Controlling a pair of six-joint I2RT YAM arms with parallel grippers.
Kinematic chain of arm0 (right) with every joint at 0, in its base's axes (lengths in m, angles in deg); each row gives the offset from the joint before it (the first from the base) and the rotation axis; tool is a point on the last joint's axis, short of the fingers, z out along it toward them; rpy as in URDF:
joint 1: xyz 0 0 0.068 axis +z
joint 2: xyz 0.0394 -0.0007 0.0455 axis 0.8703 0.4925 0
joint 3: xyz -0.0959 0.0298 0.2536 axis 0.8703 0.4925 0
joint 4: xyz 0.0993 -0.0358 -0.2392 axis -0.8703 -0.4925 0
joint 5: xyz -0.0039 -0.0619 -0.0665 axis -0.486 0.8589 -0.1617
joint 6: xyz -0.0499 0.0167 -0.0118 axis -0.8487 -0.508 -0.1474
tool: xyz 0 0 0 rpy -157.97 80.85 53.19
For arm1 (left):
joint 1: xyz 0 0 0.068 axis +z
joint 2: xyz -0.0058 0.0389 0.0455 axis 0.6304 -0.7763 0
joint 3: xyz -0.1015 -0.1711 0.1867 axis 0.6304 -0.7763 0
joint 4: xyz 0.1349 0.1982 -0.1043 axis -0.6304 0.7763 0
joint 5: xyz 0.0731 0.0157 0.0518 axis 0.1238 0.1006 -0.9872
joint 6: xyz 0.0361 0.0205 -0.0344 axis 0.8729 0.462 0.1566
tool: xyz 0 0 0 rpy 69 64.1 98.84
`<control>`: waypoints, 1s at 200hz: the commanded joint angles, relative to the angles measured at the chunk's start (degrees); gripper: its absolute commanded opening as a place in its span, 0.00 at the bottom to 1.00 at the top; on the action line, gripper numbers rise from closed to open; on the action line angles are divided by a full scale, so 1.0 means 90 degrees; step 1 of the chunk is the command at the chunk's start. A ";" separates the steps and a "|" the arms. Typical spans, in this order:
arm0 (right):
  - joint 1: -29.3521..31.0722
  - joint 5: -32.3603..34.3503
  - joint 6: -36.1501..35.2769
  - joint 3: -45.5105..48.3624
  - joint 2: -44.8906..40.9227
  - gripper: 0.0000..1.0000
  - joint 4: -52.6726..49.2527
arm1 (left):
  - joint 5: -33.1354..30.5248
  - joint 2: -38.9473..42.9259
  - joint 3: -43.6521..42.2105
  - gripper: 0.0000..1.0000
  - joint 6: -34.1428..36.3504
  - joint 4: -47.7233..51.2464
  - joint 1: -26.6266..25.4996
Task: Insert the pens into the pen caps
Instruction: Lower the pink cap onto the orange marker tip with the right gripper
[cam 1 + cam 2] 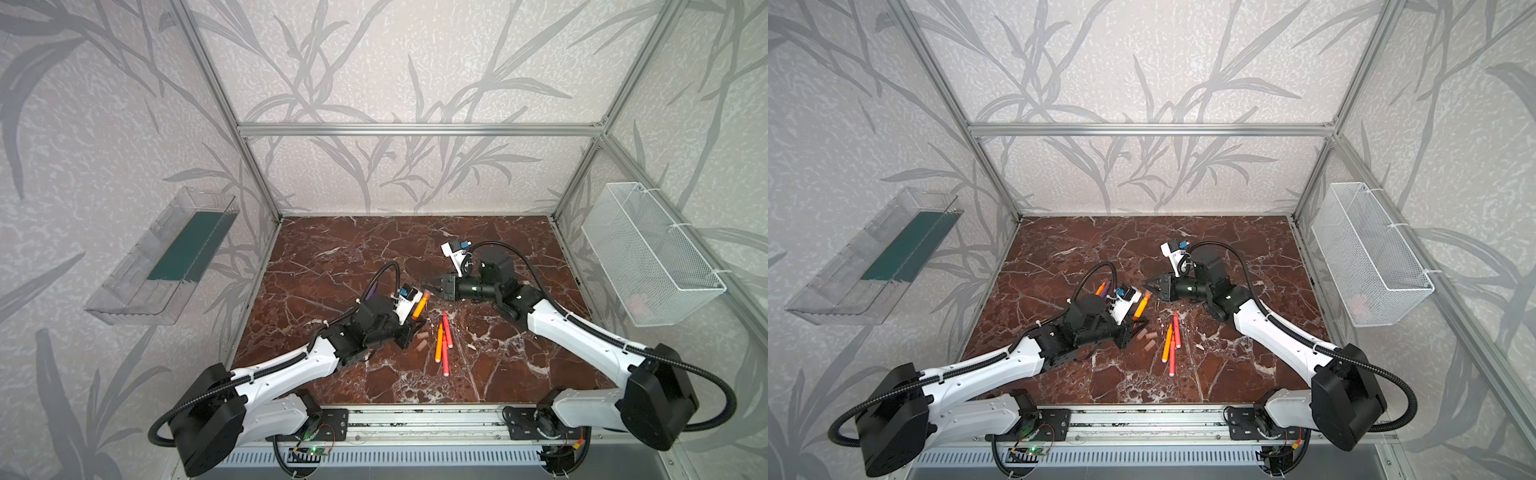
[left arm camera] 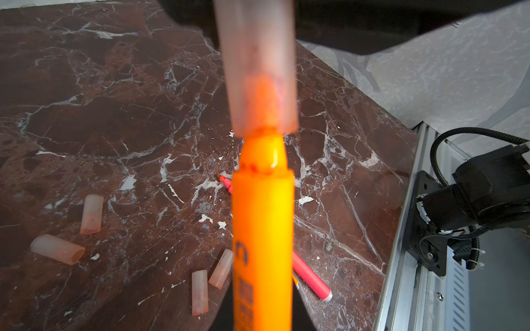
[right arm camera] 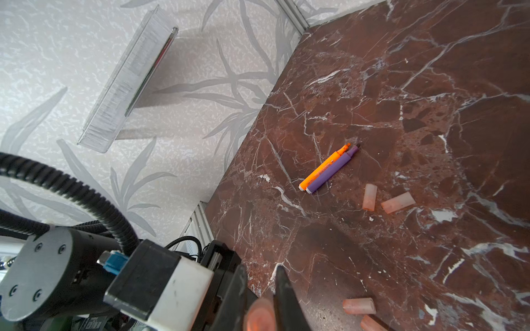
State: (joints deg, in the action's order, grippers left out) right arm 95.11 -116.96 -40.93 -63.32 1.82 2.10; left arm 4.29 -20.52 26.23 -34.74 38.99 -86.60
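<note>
My left gripper [image 1: 411, 322] [image 2: 262, 315] is shut on an orange pen [image 1: 419, 306] [image 2: 262, 229] that is raised off the table, tip pointing up towards my right gripper [image 1: 428, 284] [image 3: 260, 270]. The right gripper is shut on a translucent pen cap [image 2: 258, 71] [image 3: 259, 315]. In the left wrist view the pen's tip sits partly inside the cap's mouth. On the marble table [image 1: 332, 257] lie an orange pen [image 1: 439, 343] and two red-pink pens [image 1: 447, 330], with several loose pen caps [image 1: 422, 340] [image 2: 91, 214] beside them. An orange pen [image 3: 324, 167] and a purple pen [image 3: 332, 172] lie together behind the left arm.
A clear plastic bin [image 1: 166, 257] hangs on the left wall. On the right wall hangs a white mesh basket [image 1: 648, 253]. Aluminium posts and a front rail [image 1: 415, 415] frame the table.
</note>
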 commanded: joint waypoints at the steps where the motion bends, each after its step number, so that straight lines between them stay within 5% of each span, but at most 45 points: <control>1: 0.0065 -0.0337 0.0252 0.0094 -0.0085 0.04 0.0256 | -0.0462 0.0317 -0.0092 0.00 0.0184 -0.0180 -0.0063; 61: 0.0617 0.0464 0.0912 0.1155 -0.0715 0.05 0.1849 | -0.0180 0.0368 -0.0106 0.00 -0.0058 -0.0293 -0.0042; 105: 0.0853 0.1311 0.0847 0.1337 -0.0995 0.06 0.1455 | -0.0055 0.0351 -0.0096 0.00 -0.0140 -0.0345 0.0007; 164: 0.1325 0.2226 0.0411 0.0911 -0.1119 0.21 0.0712 | 0.0131 0.0398 -0.0145 0.00 -0.0081 -0.0436 0.0001; 200: 0.1325 0.2928 0.0089 0.0747 -0.1476 0.50 0.0385 | 0.0269 0.0307 -0.0116 0.00 -0.0057 -0.0446 0.0006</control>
State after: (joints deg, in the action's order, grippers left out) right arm 106.71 -95.01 -36.73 -54.03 -8.06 8.72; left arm 5.51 -17.50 24.83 -35.30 37.24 -86.91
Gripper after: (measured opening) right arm 0.417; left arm 0.164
